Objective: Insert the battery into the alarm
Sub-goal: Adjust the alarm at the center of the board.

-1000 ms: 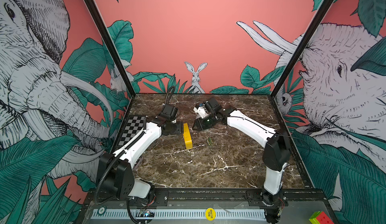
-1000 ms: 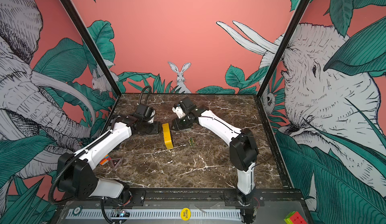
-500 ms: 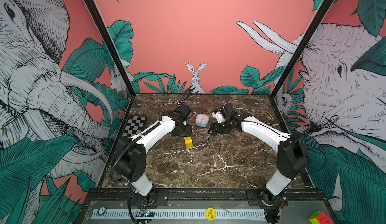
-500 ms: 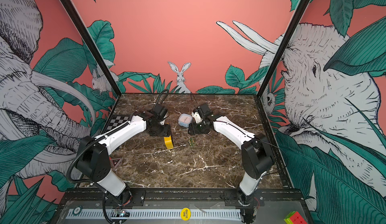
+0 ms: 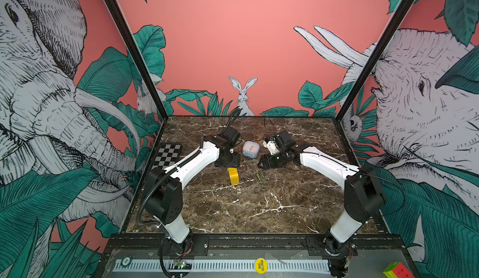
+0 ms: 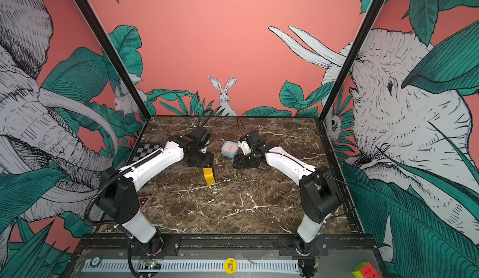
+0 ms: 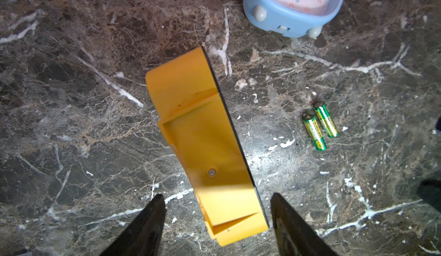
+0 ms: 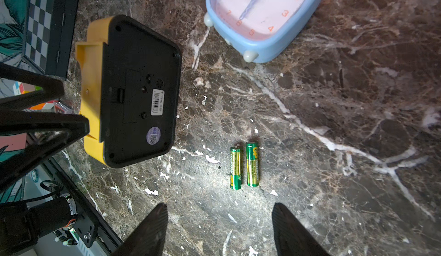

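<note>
- batteries [image 8: 252,164]: two, side by side on the table [image 5: 259,212], at 3 o'clock of the yellow alarm [image 5: 233,176].
- left gripper [image 7: 217,195]: jaws apart, empty, at the alarm's 12 o'clock.
- right gripper [image 8: 218,205]: jaws apart, empty, at the batteries' 12 o'clock.

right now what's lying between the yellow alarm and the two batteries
Nothing: only bare marble tabletop separates the yellow alarm from the batteries, clearest in the right wrist view.

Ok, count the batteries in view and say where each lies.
2. The first battery lies on the marble table near the yellow alarm; the second battery lies alongside it, farther from that alarm. Others may be hidden inside the alarm.
</note>
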Robot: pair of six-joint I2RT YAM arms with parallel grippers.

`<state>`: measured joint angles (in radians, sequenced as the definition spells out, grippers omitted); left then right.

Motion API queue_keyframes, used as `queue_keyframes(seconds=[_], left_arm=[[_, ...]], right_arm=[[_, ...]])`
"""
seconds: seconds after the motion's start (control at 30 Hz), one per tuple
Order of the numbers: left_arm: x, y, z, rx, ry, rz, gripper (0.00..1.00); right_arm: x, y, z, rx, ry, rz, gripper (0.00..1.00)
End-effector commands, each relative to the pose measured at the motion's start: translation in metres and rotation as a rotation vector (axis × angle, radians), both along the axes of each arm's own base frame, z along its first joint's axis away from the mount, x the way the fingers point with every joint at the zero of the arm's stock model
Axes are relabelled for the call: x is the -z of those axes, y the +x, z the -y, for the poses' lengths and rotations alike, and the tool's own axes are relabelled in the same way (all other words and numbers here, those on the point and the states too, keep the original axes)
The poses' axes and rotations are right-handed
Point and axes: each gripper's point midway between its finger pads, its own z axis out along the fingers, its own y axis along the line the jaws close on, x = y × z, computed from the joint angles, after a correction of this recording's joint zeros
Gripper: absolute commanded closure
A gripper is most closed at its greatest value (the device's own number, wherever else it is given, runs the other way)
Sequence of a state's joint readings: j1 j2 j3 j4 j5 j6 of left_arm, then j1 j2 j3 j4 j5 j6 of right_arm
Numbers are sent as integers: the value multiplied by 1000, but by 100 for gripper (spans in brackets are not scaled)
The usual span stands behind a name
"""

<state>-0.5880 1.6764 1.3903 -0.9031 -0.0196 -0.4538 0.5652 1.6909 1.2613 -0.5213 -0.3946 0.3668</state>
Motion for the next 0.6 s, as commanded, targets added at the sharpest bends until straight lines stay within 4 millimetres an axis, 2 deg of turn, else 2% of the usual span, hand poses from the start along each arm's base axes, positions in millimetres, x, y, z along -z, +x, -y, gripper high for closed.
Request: queue_keyframes(seconds=[0.0, 0.23, 0.57], left_arm=[[10, -7, -5, -9, 48, -59, 29], [18, -9, 1, 6, 28, -81, 38], [9, -9, 13, 42, -59, -49, 59]], right_arm=[[-4, 2, 0, 2, 22, 13, 32], [2, -2, 4, 7, 17, -5, 32], [3, -3, 5, 11, 27, -18, 33]])
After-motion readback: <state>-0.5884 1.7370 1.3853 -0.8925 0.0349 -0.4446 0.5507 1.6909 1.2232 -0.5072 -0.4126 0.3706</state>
